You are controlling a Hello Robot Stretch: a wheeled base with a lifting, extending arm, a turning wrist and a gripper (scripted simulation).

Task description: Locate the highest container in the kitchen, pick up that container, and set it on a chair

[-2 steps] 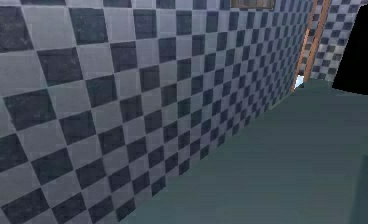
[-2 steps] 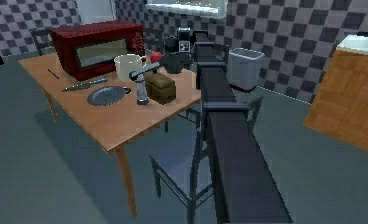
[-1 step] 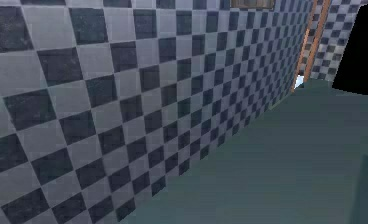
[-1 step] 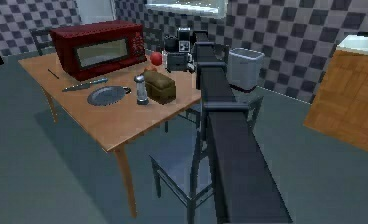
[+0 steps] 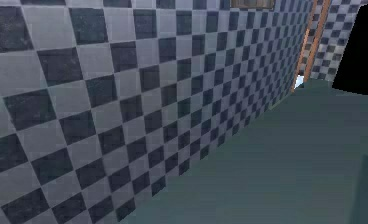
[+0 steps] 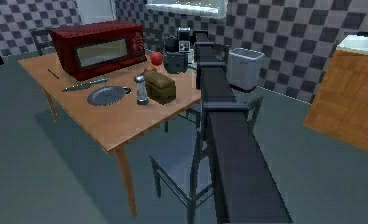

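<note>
Arm (image 6: 227,130) hanging out over worktop (image 6: 97,125) far end; pincer (image 6: 184,46) sitting among dark clutter, cannot tell grip or load. Grey container (image 6: 245,68) standing near checkered wall, beside arm tip. Best: creeping in slowly, keeping chair (image 6: 179,172) reachable.

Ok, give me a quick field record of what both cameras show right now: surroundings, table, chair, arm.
forward: checkered wall close by, teal floor, wooden door frame
table: wooden table with red microwave, plate, knife, brown loaf of bread
chair: grey chair at the table's near corner
bin: grey bin past the table
arm: arm extends toward the table's far end
gripper: gripper among dark items; cannot tell whether it holds anything
</note>
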